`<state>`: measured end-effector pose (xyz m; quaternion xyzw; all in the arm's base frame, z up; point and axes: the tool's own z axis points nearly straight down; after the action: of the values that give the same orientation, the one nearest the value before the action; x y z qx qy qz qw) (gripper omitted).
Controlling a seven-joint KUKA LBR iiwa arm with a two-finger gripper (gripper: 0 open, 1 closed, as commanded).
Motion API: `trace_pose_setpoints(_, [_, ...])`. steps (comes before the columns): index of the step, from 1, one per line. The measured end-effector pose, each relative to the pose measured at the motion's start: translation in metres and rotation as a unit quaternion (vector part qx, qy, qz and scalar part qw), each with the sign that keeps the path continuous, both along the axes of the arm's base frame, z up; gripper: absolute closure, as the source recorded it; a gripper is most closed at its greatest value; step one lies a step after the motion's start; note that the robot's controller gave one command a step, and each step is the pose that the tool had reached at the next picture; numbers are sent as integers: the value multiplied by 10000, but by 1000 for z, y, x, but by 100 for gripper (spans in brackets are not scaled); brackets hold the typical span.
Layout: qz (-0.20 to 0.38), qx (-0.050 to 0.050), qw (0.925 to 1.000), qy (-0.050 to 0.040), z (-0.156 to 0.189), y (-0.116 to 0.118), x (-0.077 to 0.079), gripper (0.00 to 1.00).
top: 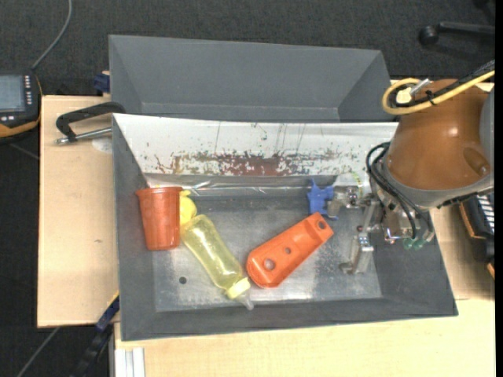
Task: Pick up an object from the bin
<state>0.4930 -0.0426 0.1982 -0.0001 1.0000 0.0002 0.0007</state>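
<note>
Gripper (355,261) hangs low inside the grey bin (413,281), in the camera view just to the right of the orange tool (287,251). It is over bare metal floor. From this angle I cannot tell whether it is open or closed, because the wrist hardware and the cables (391,210) crowd the view of its tip. Above it and farther right of the orange tool is the arm's orange cover (436,148), reaching in over the bin's right rim.

The orange tool is the thing nearest the gripper after a small blue piece. It is a long, flattish plastic piece with a rounded broad end and small holes along its body. It lies flat on the floor on a slant, with the broad end lower left and the narrower end upper right. That narrower end is near the gripper but apart from it.

Just above the orange tool's narrow end, against the back wall, sits a small blue piece (318,196); its kind cannot be made out. To the left of the orange tool lies a pale yellow bottle (212,254) on its side, also on a slant, its lower end just beside the tool's broad end. Farther left of the orange tool lies an orange cup (159,217), on its side. A small yellow lump (187,208) is tucked against the cup's right side, between the cup and the bottle's upper end.
</note>
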Motion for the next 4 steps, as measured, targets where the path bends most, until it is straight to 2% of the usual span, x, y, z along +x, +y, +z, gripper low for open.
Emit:
trace_pose_setpoints(1, [327, 1, 9995, -16, -54, 26, 40, 0])
trace_pose_setpoints(2, [-232, 9, 9997, 1, -101, 35, 32, 0])
trace_pose_setpoints(3, [167, 8, 9998, -51, -127, 44, 87, 100])
trace_pose_setpoints(4, [169, 8, 9998, -51, -127, 44, 87, 100])
